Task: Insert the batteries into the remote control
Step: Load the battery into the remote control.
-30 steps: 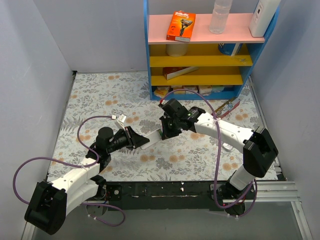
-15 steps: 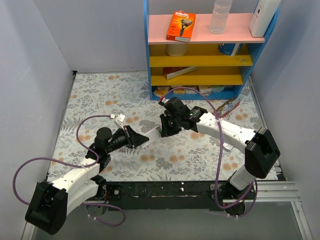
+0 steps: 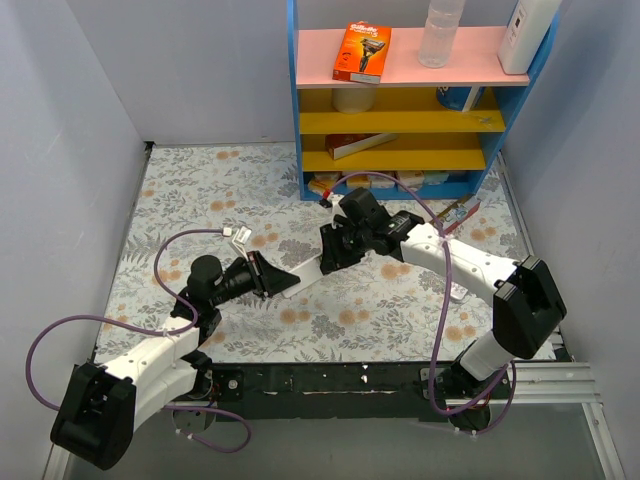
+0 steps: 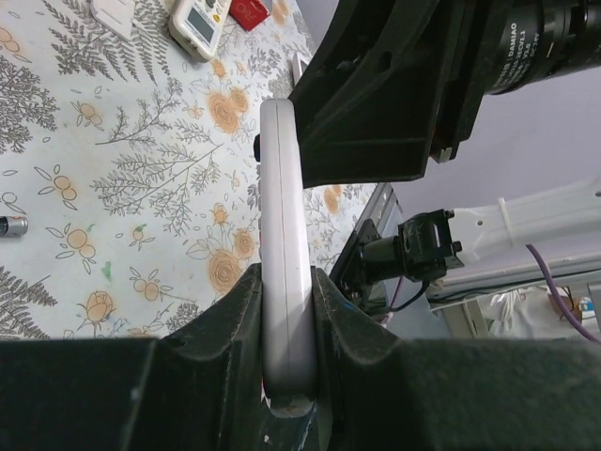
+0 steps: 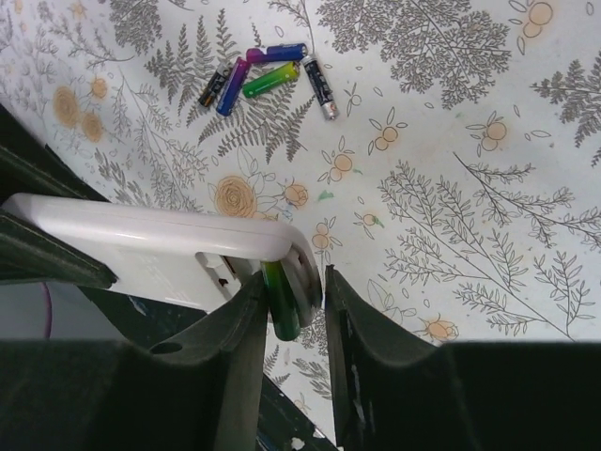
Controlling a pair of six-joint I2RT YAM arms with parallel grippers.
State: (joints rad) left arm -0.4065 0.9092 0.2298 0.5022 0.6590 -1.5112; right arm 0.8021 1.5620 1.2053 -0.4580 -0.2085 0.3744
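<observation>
The floral surface [image 3: 200,190] is filling most of the top view, with a blue-and-yellow shelf [image 3: 400,120] standing at its 1 o'clock edge. The left arm [image 3: 150,355] is reaching in from 7 o'clock and the right arm [image 3: 470,265] from 4 o'clock. They are meeting just short of the middle.

The left claw [image 4: 286,310] is clamping the remote [image 4: 282,235] by its front and back faces and holding it off the surface, plain white back showing. The remote's free end is pointing toward 2 o'clock in the top view, at the right claw [image 5: 293,301]. In the right wrist view a recess is lying open in the remote's back near that free end.

The right claw is opening its fingers beside a green battery [image 5: 279,301]. The battery is standing end-on against the remote's tip, right at the mouth of the recess. Whether it is seated at all I cannot tell.

A small remote with a greenish screen [image 4: 199,23] is lying on the surface, at 11 o'clock in the left wrist view.

The loose batteries [image 5: 268,80] — purple, green and dark ones — are lying bunched on the surface, at 12 o'clock from the right claw in its own view and well apart from the remote.
</observation>
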